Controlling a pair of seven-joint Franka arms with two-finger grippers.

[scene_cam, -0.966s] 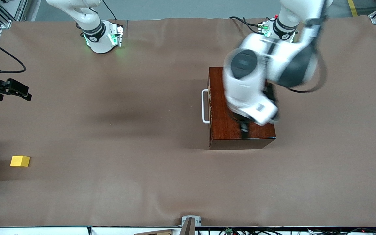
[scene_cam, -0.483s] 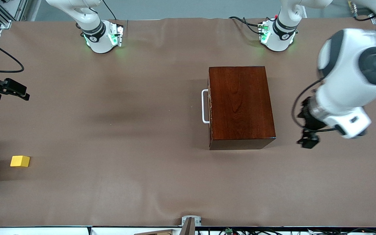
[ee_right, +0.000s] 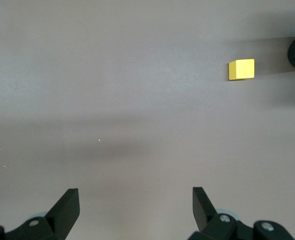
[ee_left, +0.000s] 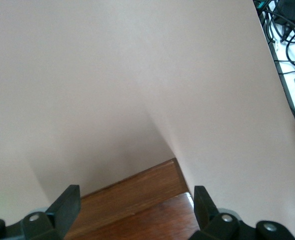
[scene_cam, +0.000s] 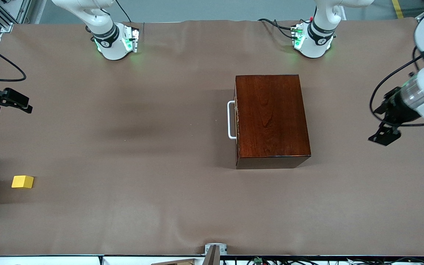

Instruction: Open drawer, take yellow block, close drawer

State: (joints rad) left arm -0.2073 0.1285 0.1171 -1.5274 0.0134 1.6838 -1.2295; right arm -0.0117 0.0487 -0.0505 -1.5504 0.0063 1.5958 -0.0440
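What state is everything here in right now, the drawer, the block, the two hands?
Drawer: shut, handle free.
Block: out on the table, at the right arm's end.
Left hand: open, empty, over bare table beside the box.
Right hand: open, empty, waiting.

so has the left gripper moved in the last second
Yes. The left gripper has swung off the wooden box toward the left arm's end of the table, empty and open.

Box [scene_cam: 272, 117] glossy reddish-brown wood, visible grain; drawer handle [scene_cam: 230, 120] smooth white, looks like plastic or painted metal. Table cover [scene_cam: 142, 147] matt brown, slightly wrinkled, paper-like. Yellow block [scene_cam: 23, 182] smooth, matt.
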